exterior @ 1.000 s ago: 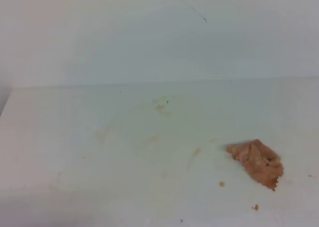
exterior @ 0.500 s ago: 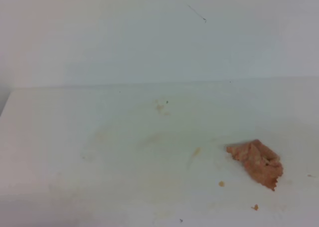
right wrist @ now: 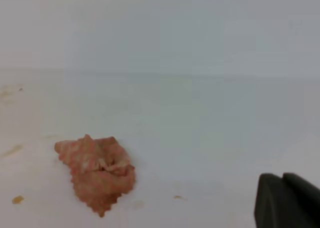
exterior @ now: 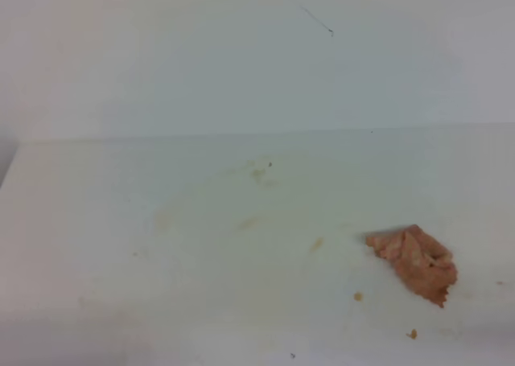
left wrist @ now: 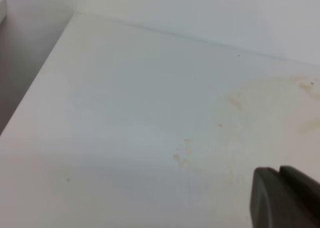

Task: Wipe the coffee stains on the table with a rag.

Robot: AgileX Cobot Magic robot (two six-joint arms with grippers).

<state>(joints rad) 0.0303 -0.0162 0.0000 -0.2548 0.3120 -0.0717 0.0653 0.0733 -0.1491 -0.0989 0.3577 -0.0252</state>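
Note:
The pinkish-orange rag [exterior: 414, 263] lies crumpled on the white table [exterior: 96, 261] at the right front, free of any gripper. It also shows in the right wrist view [right wrist: 97, 173]. The coffee stains show only as faint tan smears [exterior: 257, 173] and small brown specks [exterior: 317, 244] left of the rag; no puddle shows. Faint smears also show in the left wrist view [left wrist: 182, 153]. Only a dark corner of my left gripper [left wrist: 285, 198] and of my right gripper [right wrist: 285, 200] shows, so I cannot tell whether either is open or shut. Neither gripper appears in the exterior view.
A white wall [exterior: 241, 60] rises behind the table's back edge. The table's left edge [left wrist: 35, 97] drops off to a darker gap. Two more specks [exterior: 358, 296] lie in front of the rag.

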